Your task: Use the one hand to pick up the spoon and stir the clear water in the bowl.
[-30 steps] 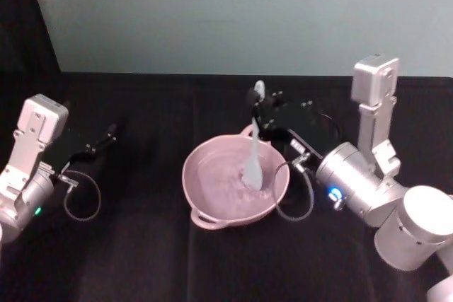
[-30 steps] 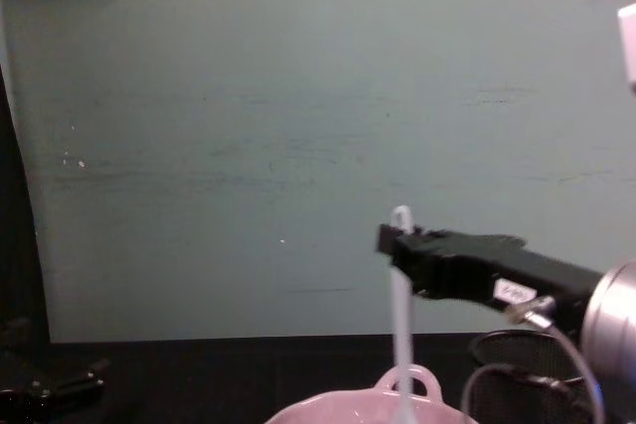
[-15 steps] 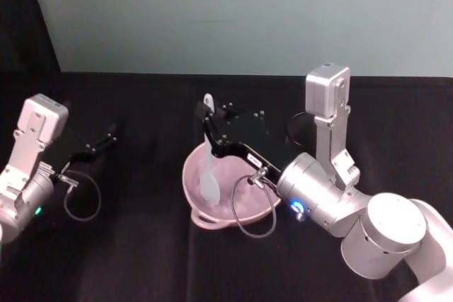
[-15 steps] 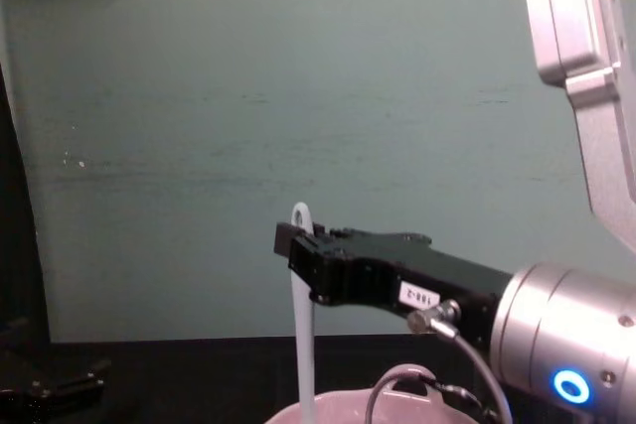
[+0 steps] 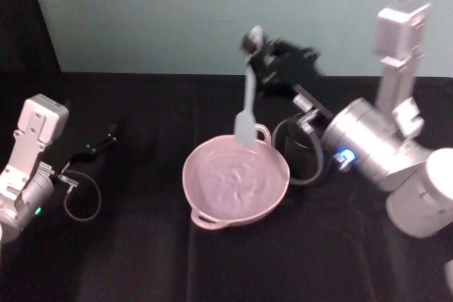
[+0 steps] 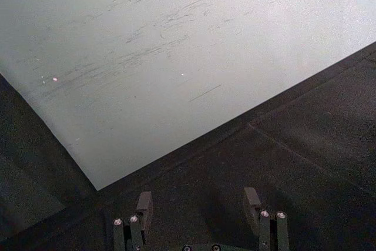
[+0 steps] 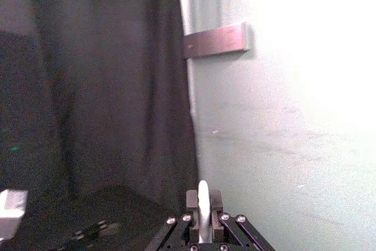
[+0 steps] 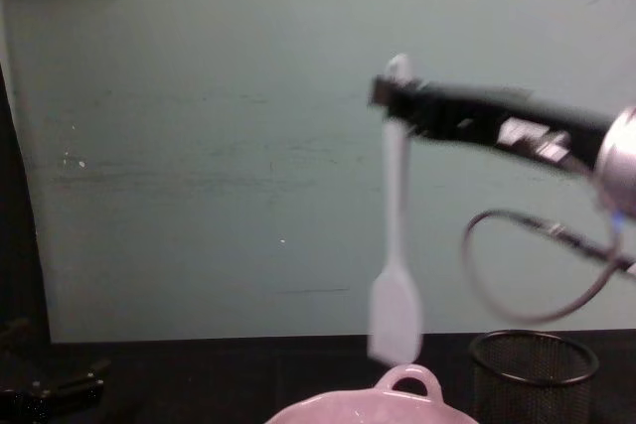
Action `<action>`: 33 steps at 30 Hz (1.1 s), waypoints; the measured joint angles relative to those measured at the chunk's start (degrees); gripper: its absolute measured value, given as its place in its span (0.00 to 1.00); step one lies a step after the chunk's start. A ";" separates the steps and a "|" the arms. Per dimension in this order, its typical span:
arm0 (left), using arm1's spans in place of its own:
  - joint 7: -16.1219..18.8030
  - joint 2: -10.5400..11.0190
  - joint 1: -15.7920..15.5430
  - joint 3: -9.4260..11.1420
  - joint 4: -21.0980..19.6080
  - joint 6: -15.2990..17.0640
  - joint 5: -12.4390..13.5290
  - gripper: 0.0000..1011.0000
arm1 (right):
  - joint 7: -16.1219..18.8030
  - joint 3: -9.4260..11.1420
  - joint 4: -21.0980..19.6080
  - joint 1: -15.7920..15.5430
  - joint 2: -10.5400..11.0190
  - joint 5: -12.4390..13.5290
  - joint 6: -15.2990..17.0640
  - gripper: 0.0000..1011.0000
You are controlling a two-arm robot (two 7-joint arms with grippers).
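One gripper, the right (image 5: 256, 49), fingers clamped on spoon (image 5: 246, 107), hanging above bowl (image 5: 212, 203); left gripper (image 6: 198, 208) parked, fingers spread, empty.

Count: 1 spoon (image 5: 246, 107), 1 pink bowl (image 5: 236, 183), 1 black mesh cup (image 8: 535, 377), 2 grippers: left gripper (image 5: 107, 136), right gripper (image 5: 256, 49).

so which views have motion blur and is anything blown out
Head view: the right gripper and spoon are smeared. Chest view: the same spoon and gripper are streaked, the bowl sharper. Right wrist view: the wall is washed out white.
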 joint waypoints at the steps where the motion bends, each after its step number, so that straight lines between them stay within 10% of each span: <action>1: 0.00 0.00 0.00 0.00 0.00 0.00 0.00 1.00 | -0.51 0.98 -0.76 0.00 0.57 0.36 0.49 0.12; 15: 0.00 0.00 0.00 0.00 0.00 0.00 0.00 1.00 | -3.44 8.01 -3.07 -1.95 4.79 3.41 2.87 0.12; 33: 0.00 0.00 0.00 0.00 0.00 0.00 0.00 1.00 | -3.98 9.18 4.74 -4.79 2.82 6.76 1.42 0.12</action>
